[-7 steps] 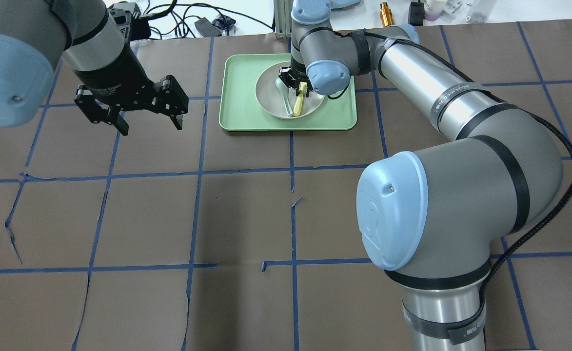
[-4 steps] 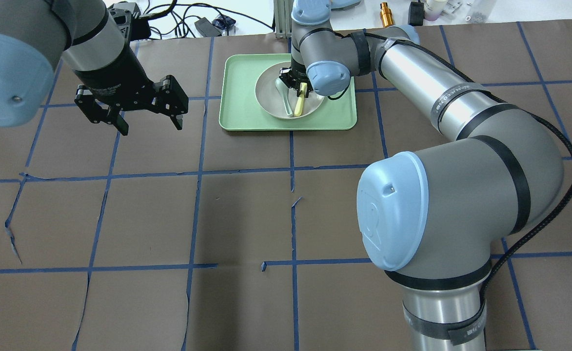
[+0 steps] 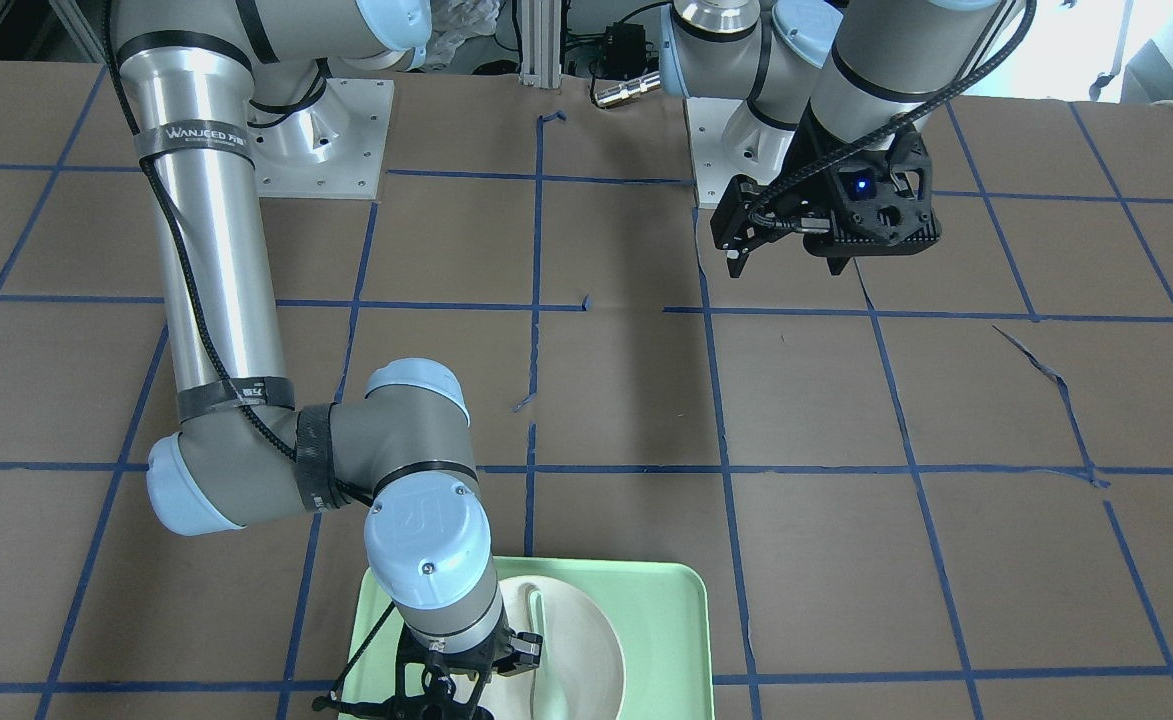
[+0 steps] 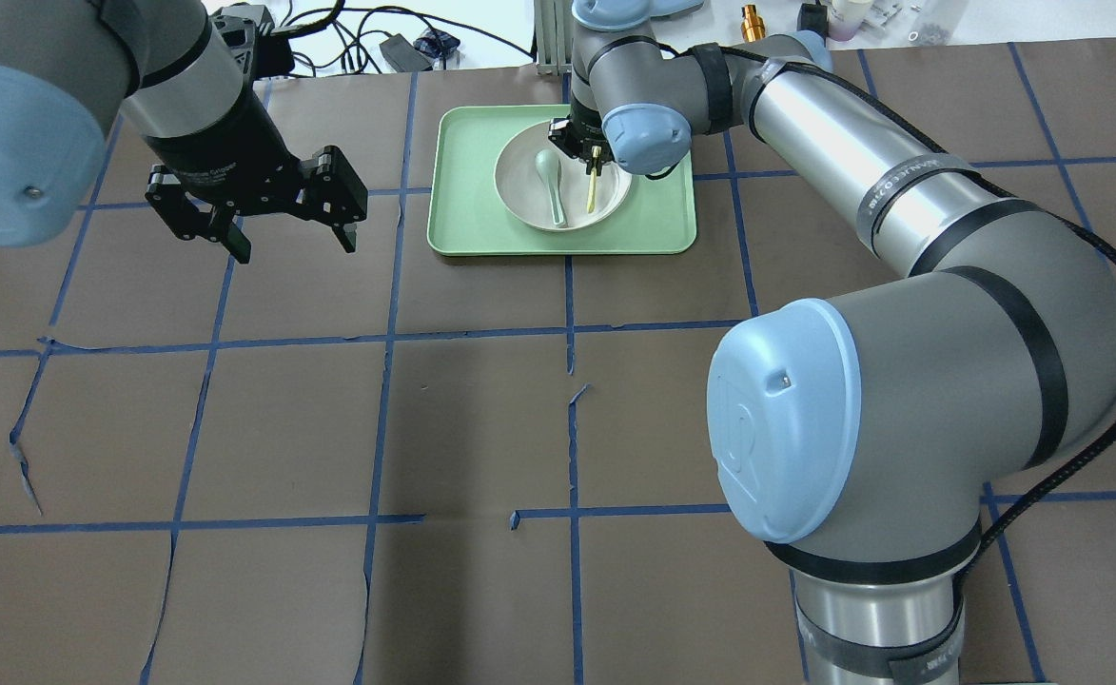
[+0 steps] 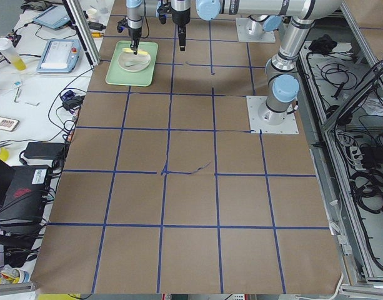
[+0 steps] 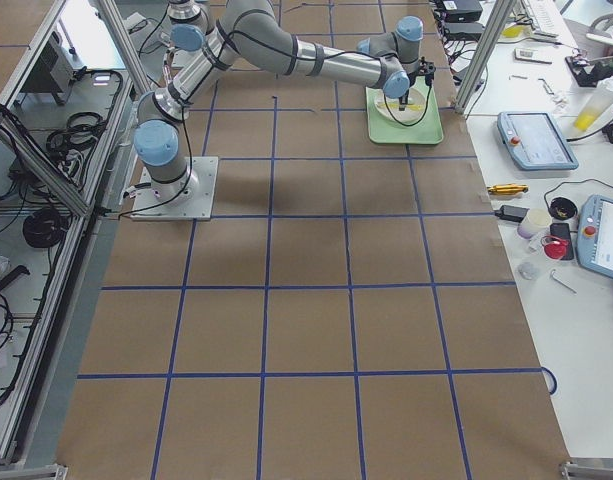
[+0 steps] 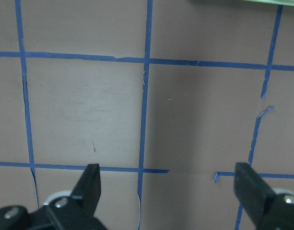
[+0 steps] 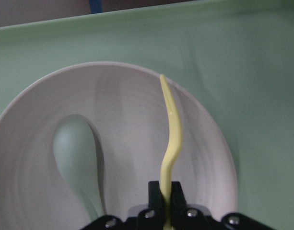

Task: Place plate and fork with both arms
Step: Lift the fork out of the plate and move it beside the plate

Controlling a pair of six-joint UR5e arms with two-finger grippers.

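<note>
Up at the top centre of the overhead view, the right gripper [image 4: 584, 152] is clamping the yellow fork [image 4: 593, 188], which is reaching edge-on over the off-white plate [image 4: 524, 202]. A pale green spoon [image 4: 551, 183] is lying in the plate, just left of the fork. The plate is sitting on the light-green tray [image 4: 462, 205]. At upper left, the left gripper [image 4: 296, 245] is hovering above the brown table [image 4: 481, 419], jaws spread wide around nothing.

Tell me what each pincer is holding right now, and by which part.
The right pincer grips the fork above the plate; by which part is unclear. The left pincer is open and empty.
</note>
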